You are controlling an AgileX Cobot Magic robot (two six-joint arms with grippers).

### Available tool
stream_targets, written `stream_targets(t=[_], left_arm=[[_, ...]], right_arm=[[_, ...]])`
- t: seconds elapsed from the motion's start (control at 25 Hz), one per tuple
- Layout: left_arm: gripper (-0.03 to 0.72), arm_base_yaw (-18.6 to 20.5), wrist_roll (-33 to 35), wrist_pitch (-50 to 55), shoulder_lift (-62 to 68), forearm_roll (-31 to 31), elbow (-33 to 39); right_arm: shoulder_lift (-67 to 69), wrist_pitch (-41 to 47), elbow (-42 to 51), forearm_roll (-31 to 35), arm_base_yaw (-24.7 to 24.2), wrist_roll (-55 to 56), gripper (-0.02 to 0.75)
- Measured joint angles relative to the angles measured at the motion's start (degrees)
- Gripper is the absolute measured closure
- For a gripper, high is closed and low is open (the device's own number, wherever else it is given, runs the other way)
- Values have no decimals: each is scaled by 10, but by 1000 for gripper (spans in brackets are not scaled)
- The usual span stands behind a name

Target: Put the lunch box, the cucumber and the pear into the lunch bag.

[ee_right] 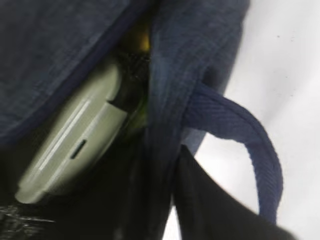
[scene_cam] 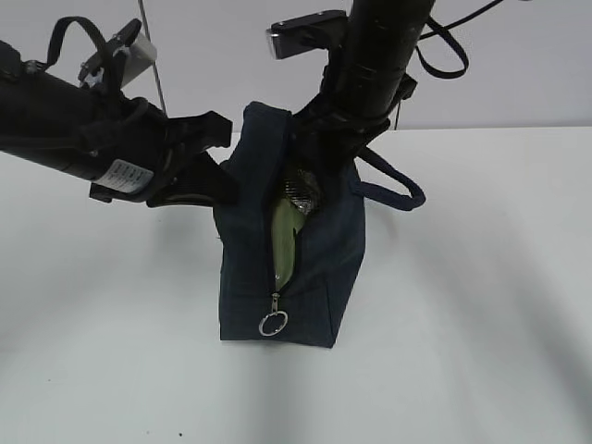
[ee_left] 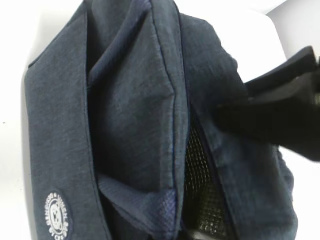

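Inside the lunch bag [scene_cam: 319,268] — the lunch box [ee_right: 70,150], lid showing.

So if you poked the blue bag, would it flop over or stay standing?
The lunch bag would probably dent, not stay stiff: its fabric folds and creases in the left wrist view. It might wobble, since it stands tall and narrow on the table. The lunch box inside likely steadies it a bit. Its loop handle droops, so that looks floppy too.

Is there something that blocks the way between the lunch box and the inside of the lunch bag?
Nothing visible does. The lunch box, with its pale green lid, already lies inside the open lunch bag, seen through the unzipped slit. The right gripper reaches into the bag's top; its fingertips are hidden.
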Motion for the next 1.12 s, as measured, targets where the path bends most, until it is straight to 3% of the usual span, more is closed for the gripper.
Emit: stream_targets(t=[0.2,0.28,0.64,1.12], left_arm=[[703,-1,0,0,0,-1,0],[703,-2,0,0,0,-1,0],[703,-2,0,0,0,-1,0],[703,-2,0,0,0,-1,0]], right_arm=[[0,-1,0,37,0,-5,214],[0,-1,0,41,0,-6,156],[-68,-1,0,56,0,-13,251],[-225,2,3,148,0,-20,262]])
